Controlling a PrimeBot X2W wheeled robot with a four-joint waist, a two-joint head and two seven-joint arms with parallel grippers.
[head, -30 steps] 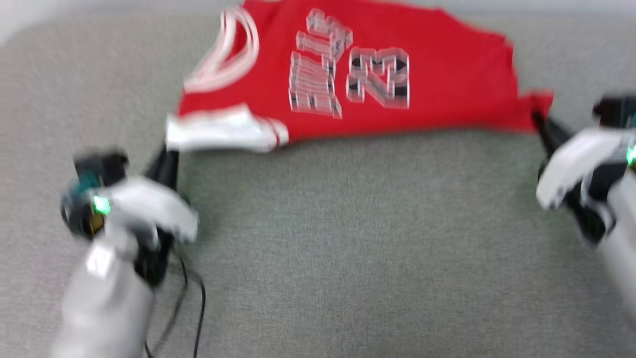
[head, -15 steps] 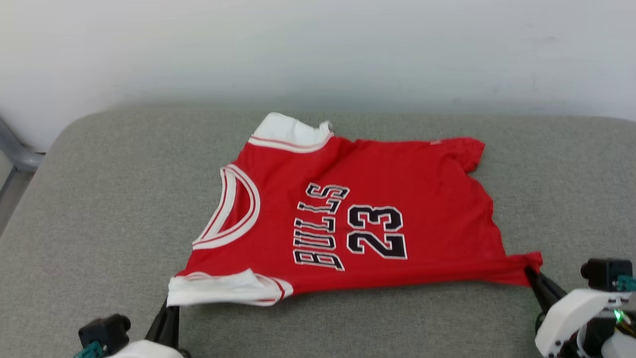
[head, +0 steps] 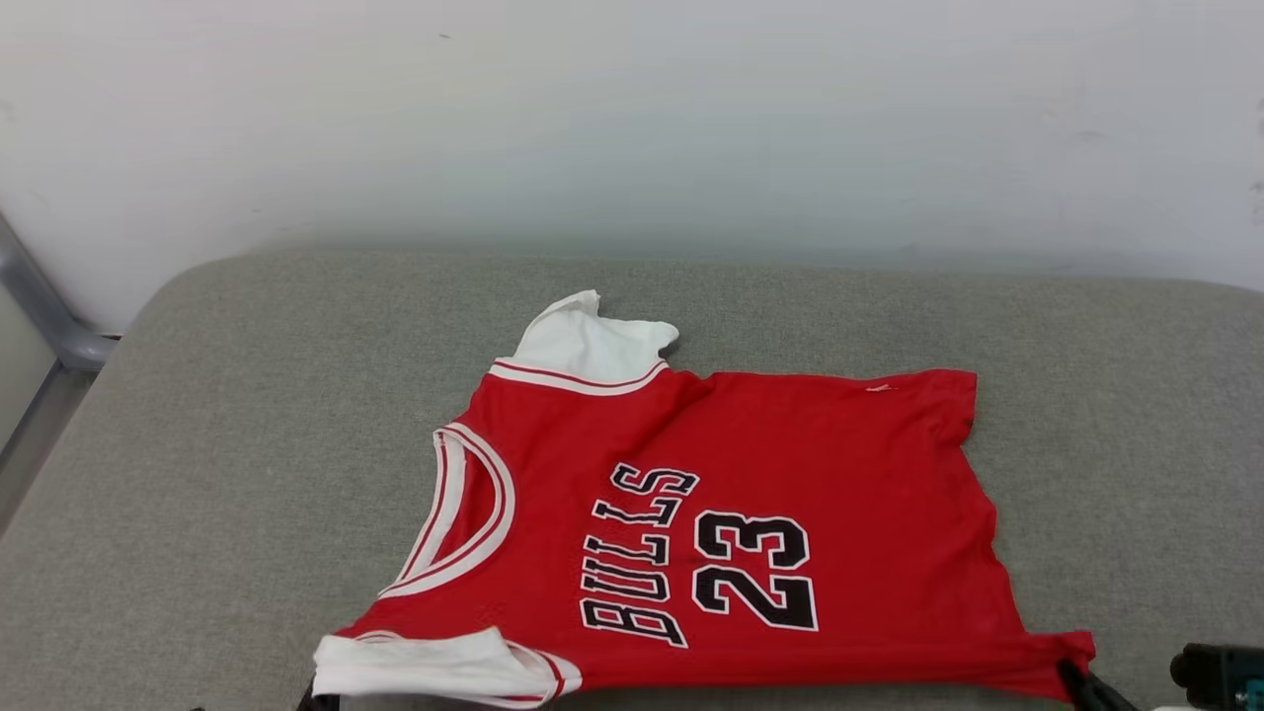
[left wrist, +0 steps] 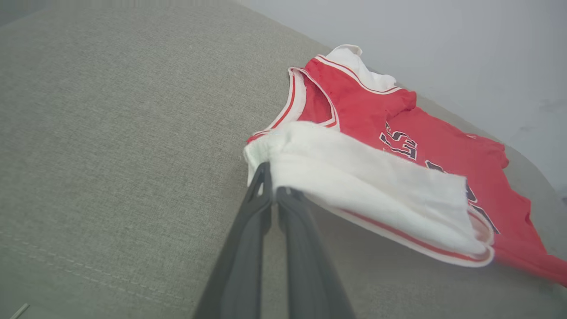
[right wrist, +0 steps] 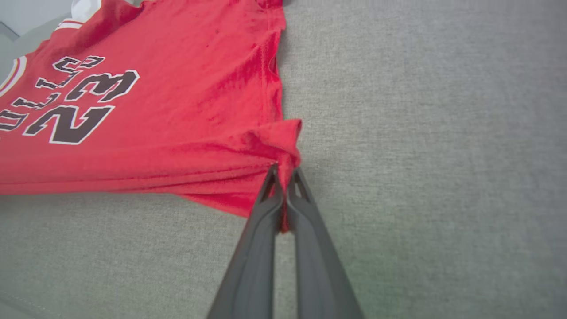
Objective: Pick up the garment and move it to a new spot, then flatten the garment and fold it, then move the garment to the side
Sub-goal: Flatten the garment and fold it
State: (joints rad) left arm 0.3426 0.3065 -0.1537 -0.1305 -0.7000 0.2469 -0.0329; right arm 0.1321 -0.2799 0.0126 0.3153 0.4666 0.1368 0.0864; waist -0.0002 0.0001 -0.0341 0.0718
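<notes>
Nearest you, at the bottom edge of the head view, the left gripper [left wrist: 272,181] has its two long dark jaws pressed together on the edge of the near white sleeve [left wrist: 367,186] of the bright red, soft-fabric basketball jersey garment [head: 790,474]. In the left wrist view the white cloth bunches over the jaw tips, and the sleeve's red-striped cuff hangs a little above the grey woven-fabric cushion [head: 247,395].

To your lower right, the right gripper [right wrist: 285,170] has its jaws closed narrowly on the near hem corner [right wrist: 283,137] of the garment; a pinch of red cloth sits between the tips. The near edge of the garment runs taut between the two grippers.

Beyond that edge, the garment lies front-up and mostly flat on the cushion, collar towards your left and hem towards your right. The black, white-outlined lettering "BULLS 23" [head: 711,563] reads sideways at its middle, and the white, red-striped neckline [head: 464,513] curves beside it. Slight creases show near the far hem corner.

Farther off, the far white sleeve [head: 583,346] sticks out, rumpled, from the garment's far edge. Behind the cushion's rounded back edge stands a plain white wall [head: 632,118], with a grey metal rail [head: 49,316] at far left.
</notes>
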